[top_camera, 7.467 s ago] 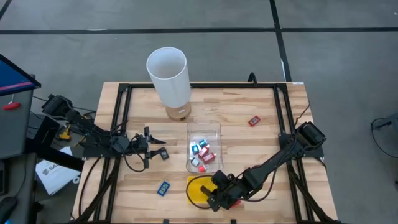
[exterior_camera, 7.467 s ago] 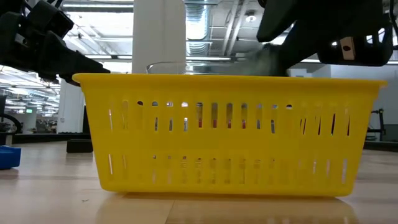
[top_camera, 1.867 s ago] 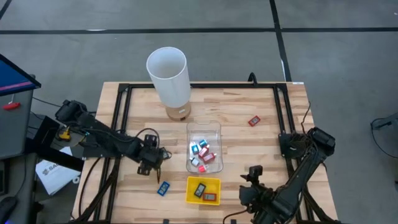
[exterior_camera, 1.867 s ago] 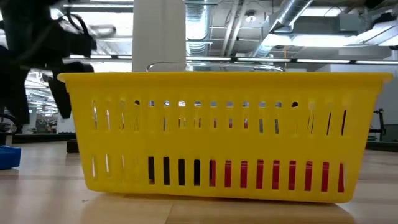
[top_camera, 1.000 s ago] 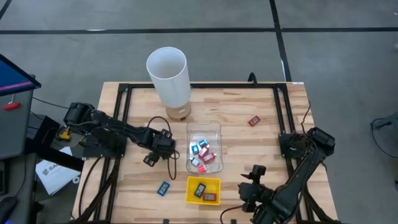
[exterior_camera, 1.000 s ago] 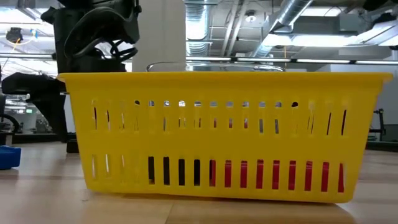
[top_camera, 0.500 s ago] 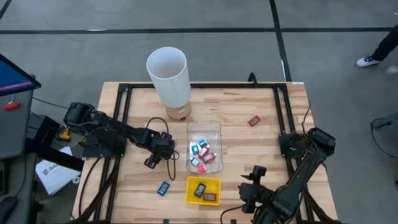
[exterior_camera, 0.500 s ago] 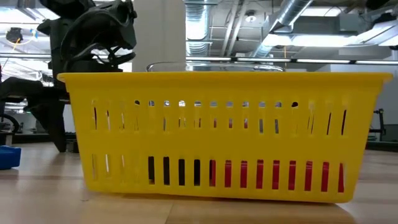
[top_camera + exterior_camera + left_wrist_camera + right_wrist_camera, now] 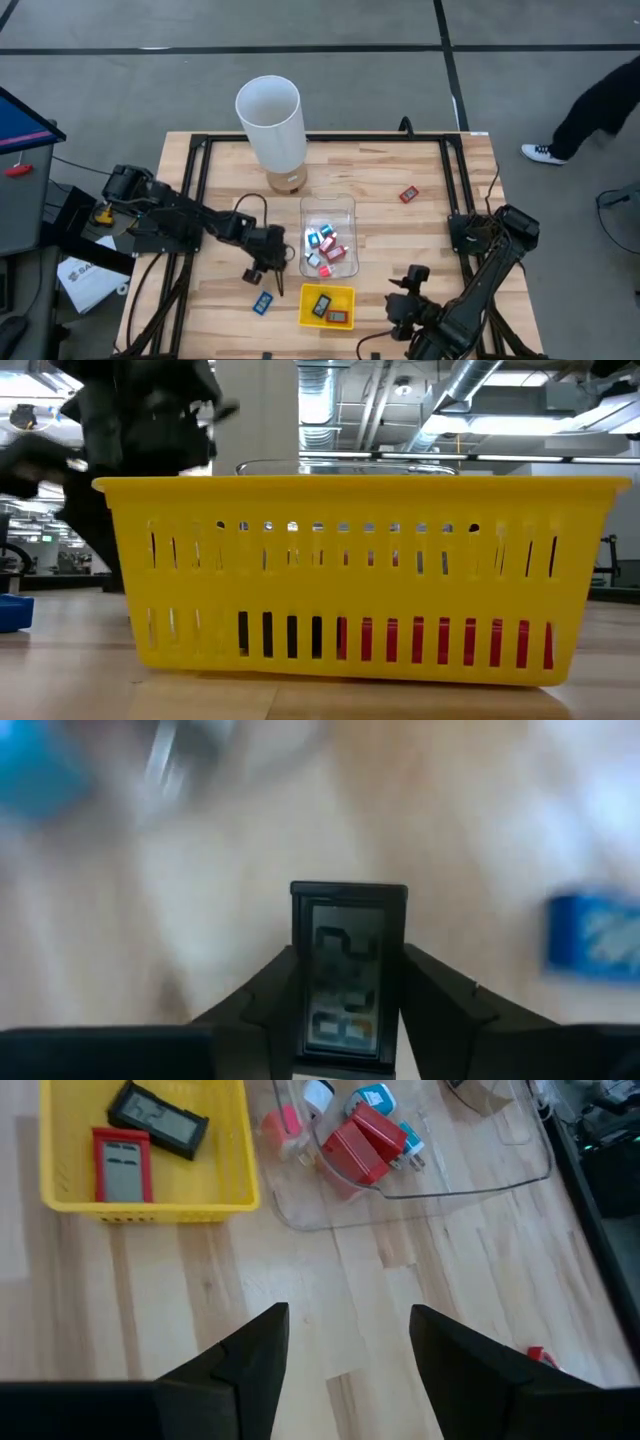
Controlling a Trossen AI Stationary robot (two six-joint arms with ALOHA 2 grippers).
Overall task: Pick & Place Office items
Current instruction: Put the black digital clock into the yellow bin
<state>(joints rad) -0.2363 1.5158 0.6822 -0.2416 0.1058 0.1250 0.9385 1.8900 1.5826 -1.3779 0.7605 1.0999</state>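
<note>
My left gripper [image 9: 262, 272] hovers over the table between the clear bin [image 9: 328, 205] and a loose blue piece [image 9: 262, 303], shut on a small black piece with a grey display [image 9: 348, 970]. That blue piece also shows in the left wrist view [image 9: 590, 935]. The clear bin holds several red, blue, pink and white pieces. The yellow tray [image 9: 306, 292] holds a black piece [image 9: 158, 1118] and a red piece [image 9: 122, 1165]. Another red piece [image 9: 408, 195] lies on the table toward the far right. My right gripper [image 9: 345, 1370] is open near the table's near edge, right of the tray. My left gripper pinches the black display piece between its two fingers [image 9: 275, 990], one finger on each long side [image 9: 300, 960]. The fingers point down from above and lie along the piece. Its far end sticks out past the fingertips.
A tall white cylinder [image 9: 270, 120] stands at the far edge, behind the clear bin. In the low view the yellow tray's slotted wall [image 9: 350, 580] fills the picture, with my left arm [image 9: 140, 420] behind it. A person walks on the floor beyond the table's right side [image 9: 600, 105].
My left gripper has moved toward the table's near edge and a little to the right, from beside the clear bin toward the blue piece and the yellow tray, carrying the black piece. A person has walked into view on the floor at the right.
</note>
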